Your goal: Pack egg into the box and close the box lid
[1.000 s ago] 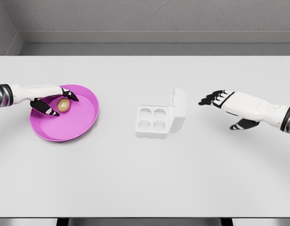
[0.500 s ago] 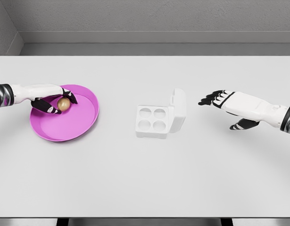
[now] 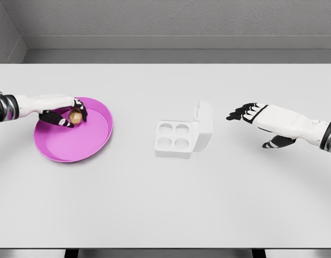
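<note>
A brown egg (image 3: 75, 116) sits in my left hand (image 3: 71, 115), whose dark fingers are curled around it, just above the pink plate (image 3: 82, 142) at the table's left. The white egg box (image 3: 178, 137) stands at the middle with its lid (image 3: 204, 124) raised on the right side and several empty round cups showing. My right hand (image 3: 250, 114) hovers to the right of the box, apart from it, fingers spread and pointing left toward the lid.
The white table (image 3: 165, 204) stretches wide around the box. A grey wall runs behind the table's far edge.
My left hand's fingers have closed around the egg and lifted it slightly up off the plate. The right hand has stayed in place.
</note>
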Motion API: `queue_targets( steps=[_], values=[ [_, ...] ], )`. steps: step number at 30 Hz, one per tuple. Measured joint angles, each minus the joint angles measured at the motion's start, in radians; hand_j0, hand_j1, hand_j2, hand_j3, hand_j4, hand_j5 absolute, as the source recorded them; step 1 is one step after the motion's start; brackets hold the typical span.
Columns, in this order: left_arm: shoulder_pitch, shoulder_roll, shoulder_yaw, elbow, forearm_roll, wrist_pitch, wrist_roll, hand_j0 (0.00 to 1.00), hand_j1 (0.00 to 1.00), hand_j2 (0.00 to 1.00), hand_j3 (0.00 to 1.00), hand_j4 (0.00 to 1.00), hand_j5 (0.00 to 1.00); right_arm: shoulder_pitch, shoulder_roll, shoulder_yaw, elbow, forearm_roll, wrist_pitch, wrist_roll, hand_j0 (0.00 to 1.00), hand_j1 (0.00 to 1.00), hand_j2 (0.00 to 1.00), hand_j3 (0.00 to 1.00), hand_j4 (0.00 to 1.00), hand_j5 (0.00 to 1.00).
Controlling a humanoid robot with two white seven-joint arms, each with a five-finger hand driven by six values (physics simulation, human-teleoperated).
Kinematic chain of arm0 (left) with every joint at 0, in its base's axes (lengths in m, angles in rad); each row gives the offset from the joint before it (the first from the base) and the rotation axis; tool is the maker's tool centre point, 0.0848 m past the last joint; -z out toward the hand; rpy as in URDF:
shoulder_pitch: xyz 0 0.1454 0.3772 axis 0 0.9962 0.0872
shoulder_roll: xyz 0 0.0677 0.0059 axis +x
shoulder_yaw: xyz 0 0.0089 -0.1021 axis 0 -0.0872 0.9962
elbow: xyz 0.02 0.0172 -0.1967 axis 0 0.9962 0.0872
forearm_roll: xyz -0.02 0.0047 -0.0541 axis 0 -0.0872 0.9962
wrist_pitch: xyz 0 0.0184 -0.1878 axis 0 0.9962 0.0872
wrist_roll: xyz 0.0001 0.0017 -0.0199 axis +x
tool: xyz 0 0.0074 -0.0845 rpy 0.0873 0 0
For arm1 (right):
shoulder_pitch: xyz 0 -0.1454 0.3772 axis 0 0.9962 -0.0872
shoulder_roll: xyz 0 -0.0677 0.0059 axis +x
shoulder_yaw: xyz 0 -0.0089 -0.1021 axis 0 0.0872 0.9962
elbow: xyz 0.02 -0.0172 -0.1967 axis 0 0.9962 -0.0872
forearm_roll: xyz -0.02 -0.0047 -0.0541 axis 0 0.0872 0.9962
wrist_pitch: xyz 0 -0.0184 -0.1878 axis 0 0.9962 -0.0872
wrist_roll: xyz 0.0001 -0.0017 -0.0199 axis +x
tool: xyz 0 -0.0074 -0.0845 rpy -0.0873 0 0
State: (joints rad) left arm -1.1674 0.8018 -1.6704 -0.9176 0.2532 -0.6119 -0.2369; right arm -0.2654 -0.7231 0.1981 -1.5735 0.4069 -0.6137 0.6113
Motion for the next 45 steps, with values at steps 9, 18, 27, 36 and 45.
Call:
queue_targets(
  steps=[9, 18, 27, 36, 45],
  values=[
    [-0.002, 0.000, 0.028, -0.005, 0.000, 0.000, 0.001, 0.45, 0.45, 0.45, 0.45, 0.45, 0.45, 0.000, 0.000, 0.000, 0.000, 0.000, 0.000, 0.000, 1.00, 1.00, 1.00, 1.00, 1.00, 1.00],
    [-0.005, -0.001, 0.072, -0.009, 0.001, 0.000, 0.000, 0.45, 0.45, 0.45, 0.45, 0.45, 0.45, 0.000, 0.000, 0.000, 0.000, 0.000, 0.000, 0.000, 1.00, 1.00, 1.00, 1.00, 1.00, 1.00],
    [-0.011, -0.033, 0.098, -0.012, 0.002, 0.000, 0.001, 0.45, 0.45, 0.45, 0.45, 0.45, 0.45, 0.000, 0.000, 0.000, 0.000, 0.000, 0.000, 0.000, 1.00, 1.00, 1.00, 1.00, 1.00, 1.00],
    [-0.011, -0.067, 0.118, -0.017, 0.003, 0.000, 0.002, 0.45, 0.45, 0.45, 0.45, 0.45, 0.45, 0.000, -0.001, 0.000, 0.000, 0.000, 0.000, 0.000, 1.00, 1.00, 1.00, 1.00, 1.00, 1.00],
    [-0.012, -0.102, 0.124, -0.020, 0.003, 0.000, 0.002, 0.44, 0.44, 0.44, 0.44, 0.44, 0.44, -0.002, -0.001, 0.000, 0.000, 0.000, 0.000, 0.000, 1.00, 1.00, 1.00, 1.00, 1.00, 1.00]
  ],
)
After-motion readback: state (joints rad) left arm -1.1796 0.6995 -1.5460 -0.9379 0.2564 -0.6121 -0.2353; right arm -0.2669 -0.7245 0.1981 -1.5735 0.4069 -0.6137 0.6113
